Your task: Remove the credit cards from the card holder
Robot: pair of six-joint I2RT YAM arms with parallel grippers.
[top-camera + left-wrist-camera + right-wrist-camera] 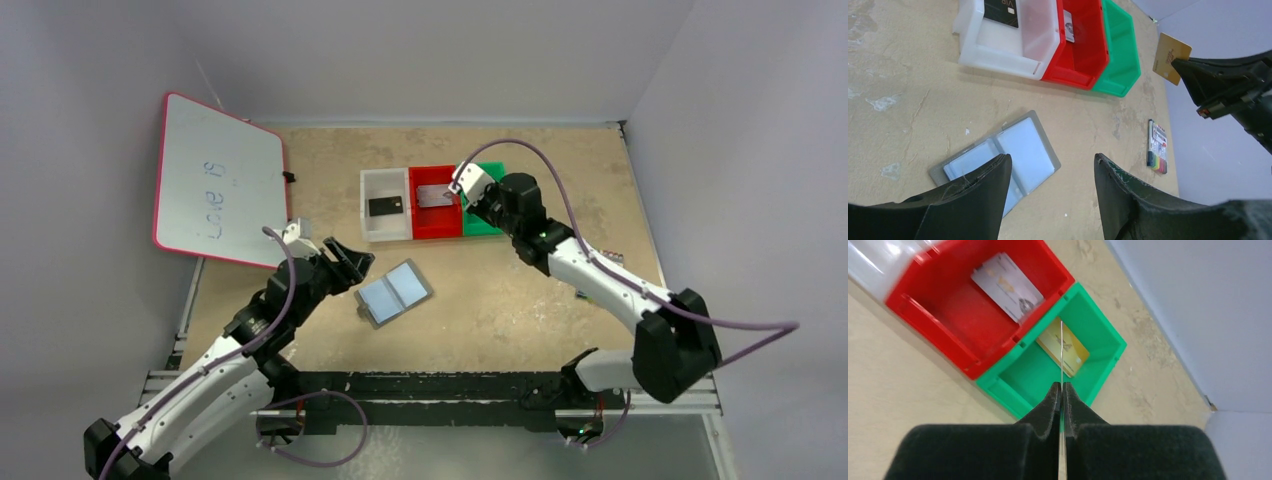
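Note:
The grey card holder (393,293) (1023,150) lies open on the table, showing shiny bluish-grey pockets. My left gripper (350,262) (1052,157) hovers open just left of it, holding nothing. My right gripper (468,183) (1062,386) is shut on a gold credit card (1172,58) (1061,375), seen edge-on above the green tray (1013,375). A gold rectangle (1070,352) shows on that tray's floor; whether it is a card or a reflection I cannot tell. A black card (385,206) lies in the white tray (375,228). A silvery card (1005,285) lies in the red tray (943,315).
The three trays stand side by side at the back centre. A red-framed whiteboard (215,180) leans at the back left. A multicoloured marker pack (1158,154) lies near the right wall. Grey walls close in the table on three sides.

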